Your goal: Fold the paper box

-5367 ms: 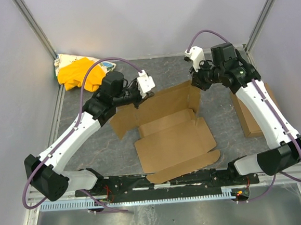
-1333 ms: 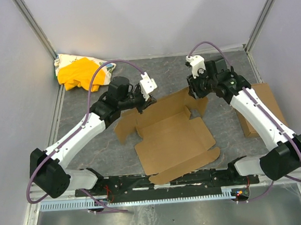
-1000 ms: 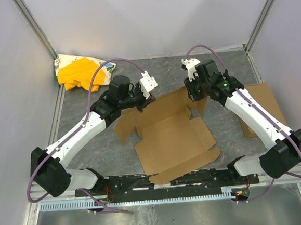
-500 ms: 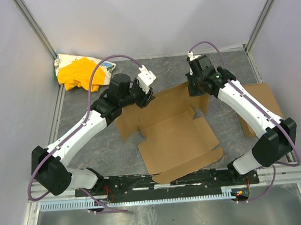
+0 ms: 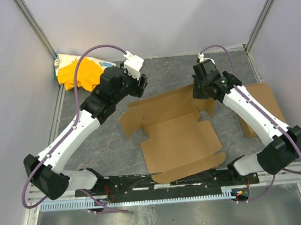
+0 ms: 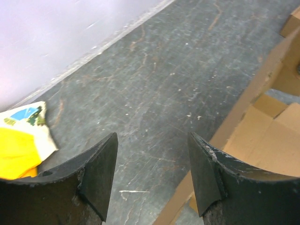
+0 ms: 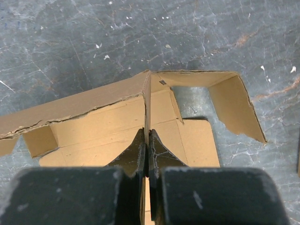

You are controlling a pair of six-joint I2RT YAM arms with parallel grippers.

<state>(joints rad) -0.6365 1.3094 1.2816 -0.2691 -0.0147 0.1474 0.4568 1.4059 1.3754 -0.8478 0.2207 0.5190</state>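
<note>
The paper box is a brown cardboard blank lying mostly flat in the middle of the table, with its back wall raised. My right gripper is at the box's back right corner. In the right wrist view it is shut on the thin edge of an upright flap, and another side flap stands to the right. My left gripper hovers behind the box's back left part, apart from it. In the left wrist view it is open over bare table, with the box's edge to its right.
A yellow cloth bundle lies in the back left corner, also visible in the left wrist view. A smaller brown cardboard rectangle lies at the right under my right arm. Grey walls close in the back and sides.
My left gripper opened, let go of the box's back edge and drew back and up to the left. My right gripper shut on the flap. The box slid slightly right.
</note>
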